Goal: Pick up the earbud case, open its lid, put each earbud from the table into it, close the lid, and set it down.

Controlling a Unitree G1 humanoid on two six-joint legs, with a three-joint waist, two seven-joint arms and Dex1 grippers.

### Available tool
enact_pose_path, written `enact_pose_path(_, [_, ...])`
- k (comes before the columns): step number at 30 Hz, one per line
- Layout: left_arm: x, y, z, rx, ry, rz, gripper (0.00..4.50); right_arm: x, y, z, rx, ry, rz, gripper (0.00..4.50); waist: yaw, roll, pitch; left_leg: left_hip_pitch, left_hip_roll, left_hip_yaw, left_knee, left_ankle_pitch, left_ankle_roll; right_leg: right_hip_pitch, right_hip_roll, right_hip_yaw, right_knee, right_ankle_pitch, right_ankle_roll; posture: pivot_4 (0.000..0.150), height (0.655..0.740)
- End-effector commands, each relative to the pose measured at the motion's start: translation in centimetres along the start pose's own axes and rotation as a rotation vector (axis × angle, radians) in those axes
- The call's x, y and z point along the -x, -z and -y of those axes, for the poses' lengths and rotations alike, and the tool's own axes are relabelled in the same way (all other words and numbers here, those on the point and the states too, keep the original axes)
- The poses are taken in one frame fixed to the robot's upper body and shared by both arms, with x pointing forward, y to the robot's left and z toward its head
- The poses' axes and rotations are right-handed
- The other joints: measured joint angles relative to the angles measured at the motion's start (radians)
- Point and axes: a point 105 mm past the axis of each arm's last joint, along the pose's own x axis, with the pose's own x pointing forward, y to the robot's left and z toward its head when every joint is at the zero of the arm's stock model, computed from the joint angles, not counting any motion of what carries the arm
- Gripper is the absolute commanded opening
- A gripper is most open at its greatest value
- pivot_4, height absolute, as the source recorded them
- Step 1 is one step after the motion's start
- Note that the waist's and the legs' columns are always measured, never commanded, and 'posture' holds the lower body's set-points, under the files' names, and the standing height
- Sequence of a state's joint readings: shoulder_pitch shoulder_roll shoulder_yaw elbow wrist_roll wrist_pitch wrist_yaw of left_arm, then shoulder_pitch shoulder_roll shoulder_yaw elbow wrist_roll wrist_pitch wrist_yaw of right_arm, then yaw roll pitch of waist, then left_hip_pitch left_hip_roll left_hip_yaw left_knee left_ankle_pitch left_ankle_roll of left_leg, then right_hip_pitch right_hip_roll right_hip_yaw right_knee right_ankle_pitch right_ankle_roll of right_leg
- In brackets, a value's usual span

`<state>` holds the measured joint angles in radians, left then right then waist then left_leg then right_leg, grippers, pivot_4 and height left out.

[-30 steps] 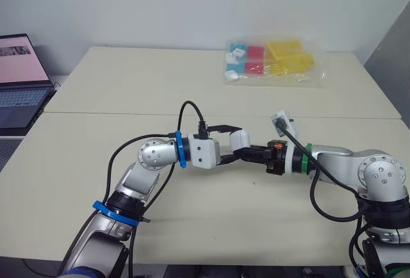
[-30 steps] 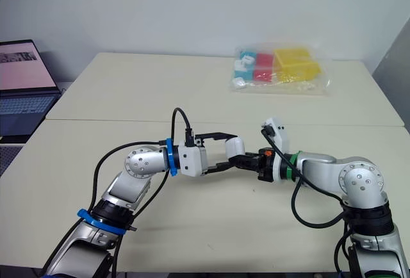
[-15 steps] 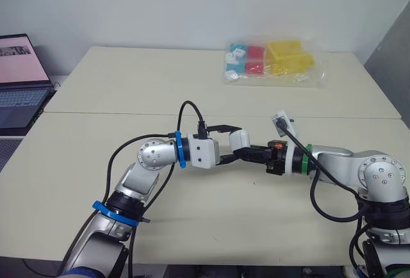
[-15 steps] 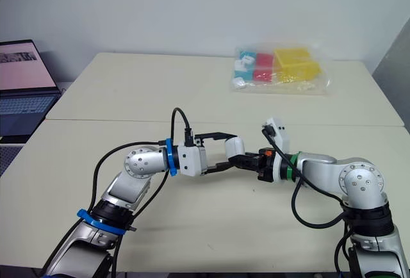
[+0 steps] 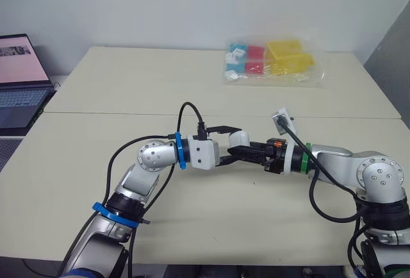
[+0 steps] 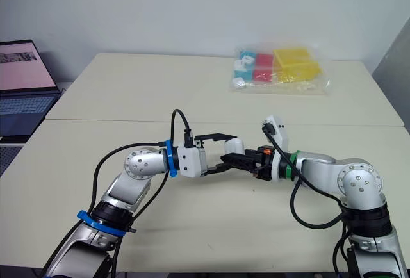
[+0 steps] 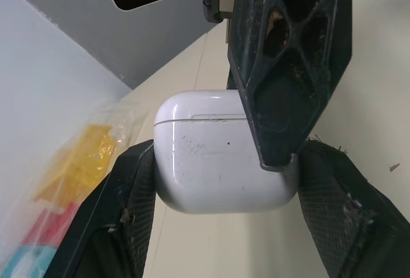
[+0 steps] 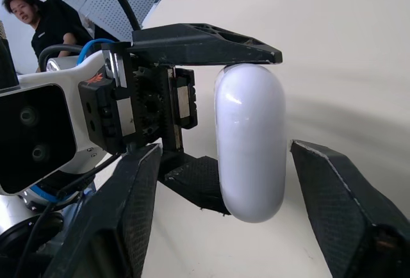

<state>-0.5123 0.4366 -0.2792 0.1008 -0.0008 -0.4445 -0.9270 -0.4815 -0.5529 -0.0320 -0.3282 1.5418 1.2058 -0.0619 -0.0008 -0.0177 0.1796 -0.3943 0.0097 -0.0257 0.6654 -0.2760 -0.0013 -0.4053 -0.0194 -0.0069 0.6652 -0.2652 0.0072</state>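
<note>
The case (image 7: 205,163) is held up off the worktop (image 5: 211,207), near centre, clamped in the left claw (image 5: 234,143) with its lid shut, and no earbuds show on the table, so only set-down seems to remain, while the right arm stretches in from the right, its claw (image 8: 227,145) spread either side of the case.

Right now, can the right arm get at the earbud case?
Probably yes. The left gripper clamps the earbud case on two sides, and the right gripper has its open fingers flanking the other two sides, with nothing in between.
</note>
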Motion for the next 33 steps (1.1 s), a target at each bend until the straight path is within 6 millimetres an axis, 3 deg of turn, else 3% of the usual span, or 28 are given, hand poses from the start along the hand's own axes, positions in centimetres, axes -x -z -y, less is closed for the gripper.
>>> enact_pose_path(1, [-0.1, -1.2, -0.6, -0.036, -0.025, 0.04, 2.79, 0.1, -0.6, -0.7, 0.032, -0.022, 0.023, 3.22, 0.0, 0.0, 0.0, 0.0, 0.0, 0.0, 0.0, 0.0, 0.0, 0.0, 0.0, 0.0, 0.0, 0.0, 0.0, 0.15, 0.74])
enact_pose_path(7, [-0.1, -1.4, -0.6, -0.032, -0.026, 0.045, 2.79, 0.1, -0.6, -0.5, 0.026, -0.023, 0.028, 3.22, 0.0, 0.0, 0.0, 0.0, 0.0, 0.0, 0.0, 0.0, 0.0, 0.0, 0.0, 0.0, 0.0, 0.0, 0.0, 0.15, 0.74])
enact_pose_path(8, [-0.1, -1.4, -0.6, -0.032, -0.026, 0.046, 2.79, 0.0, -0.7, -0.5, 0.025, -0.025, 0.031, 3.05, 0.0, 0.0, 0.0, 0.0, 0.0, 0.0, 0.0, 0.0, 0.0, 0.0, 0.0, 0.0, 0.0, 0.0, 0.0, 0.15, 0.74])
enact_pose_path(10, [-0.1, -1.4, -0.6, -0.029, -0.024, 0.049, 2.79, 0.0, -0.7, -0.4, 0.022, -0.026, 0.037, 2.62, 0.0, 0.0, 0.0, 0.0, 0.0, 0.0, 0.0, 0.0, 0.0, 0.0, 0.0, 0.0, 0.0, 0.0, 0.0, 0.15, 0.74])
enact_pose_path(15, [-0.1, -1.6, -0.6, -0.018, -0.02, 0.056, 2.79, -0.1, -0.8, -0.5, 0.022, -0.038, 0.041, 0.81, 0.0, 0.0, 0.0, 0.0, 0.0, 0.0, 0.0, 0.0, 0.0, 0.0, 0.0, 0.0, 0.0, 0.0, 0.0, 0.15, 0.74])
enact_pose_path(21, [0.0, -1.7, -0.3, 0.042, -0.006, 0.06, 2.79, -0.1, -0.6, -0.5, 0.019, -0.047, 0.034, 0.81, 0.0, 0.0, 0.0, 0.0, 0.0, 0.0, 0.0, 0.0, 0.0, 0.0, 0.0, 0.0, 0.0, 0.0, 0.0, 0.15, 0.74])
enact_pose_path(23, [0.1, -1.5, -0.5, 0.082, -0.012, 0.051, 3.54, 0.0, -0.6, -0.5, 0.019, -0.049, 0.032, 0.81, 0.0, 0.0, 0.0, 0.0, 0.0, 0.0, 0.0, 0.0, 0.0, 0.0, 0.0, 0.0, 0.0, 0.0, 0.0, 0.15, 0.74])
enact_pose_path(27, [0.6, -1.0, -0.6, 0.089, 0.026, -0.004, 4.5, 0.1, -0.7, -0.6, 0.027, -0.057, 0.021, 0.81, -0.001, 0.0, 0.0, 0.0, 0.0, 0.0, 0.0, 0.0, 0.0, 0.0, 0.0, 0.0, 0.0, 0.0, 0.0, 0.15, 0.74])
enact_pose_path(33, [3.3, 0.5, -1.7, 0.182, 0.072, -0.136, 4.5, 1.0, -0.9, -0.5, 0.074, -0.053, -0.023, 0.81, -0.002, 0.0, 0.0, 0.001, 0.0, 0.0, 0.0, 0.0, 0.0, 0.0, 0.001, 0.0, 0.001, 0.0, 0.0, 0.15, 0.74])
